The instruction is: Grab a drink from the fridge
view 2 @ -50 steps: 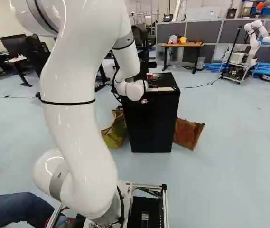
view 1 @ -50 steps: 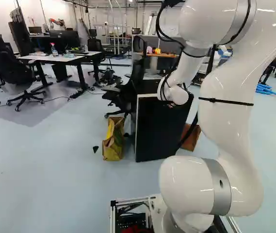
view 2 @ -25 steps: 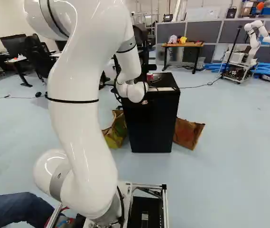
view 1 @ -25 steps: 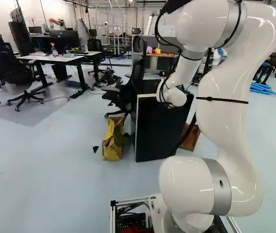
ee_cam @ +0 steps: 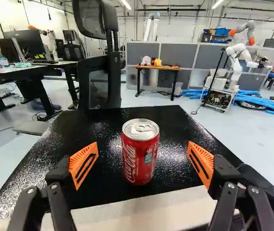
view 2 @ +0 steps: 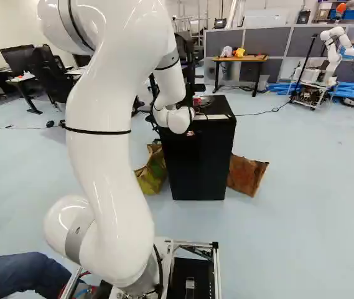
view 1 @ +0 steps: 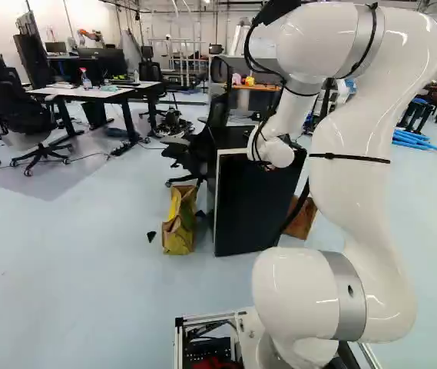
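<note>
Black fridge top [ee_cam: 98, 168] bears a can [ee_cam: 140, 153], desks [ee_cam: 19, 70] beyond.

Brown bag [view 2: 247, 175], black office chair [ee_cam: 113, 79]

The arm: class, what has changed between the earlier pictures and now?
The arm has leaned slightly ahead: its upper part shifted left in the left base view, right in the right one. The can, fridge and base stayed put. The gripper is open, holding nothing.
</note>
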